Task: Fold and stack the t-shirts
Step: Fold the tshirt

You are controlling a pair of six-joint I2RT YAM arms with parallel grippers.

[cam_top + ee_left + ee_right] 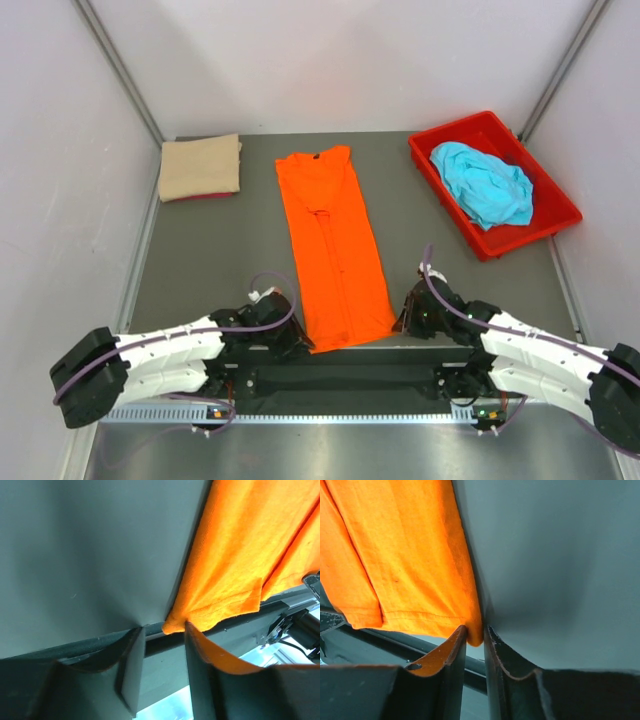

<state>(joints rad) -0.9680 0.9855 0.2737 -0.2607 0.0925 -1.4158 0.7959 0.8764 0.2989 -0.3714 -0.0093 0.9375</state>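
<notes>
To fold the orange t-shirt (335,250), the right end effector (476,630) pinched one hem corner (apparently). The left end effector (165,629) straddled the other, unclosed.

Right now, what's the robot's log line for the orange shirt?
orange t-shirt: flat, folded lengthwise | left gripper: open at near corner | right gripper: straddling other corner, grip unclear

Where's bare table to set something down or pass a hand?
Free: the strip between tan shirt and orange shirt, running to the near left; the strip between orange shirt and red bin. Crowded: near edge, left hand and right hand at the hem.
</notes>
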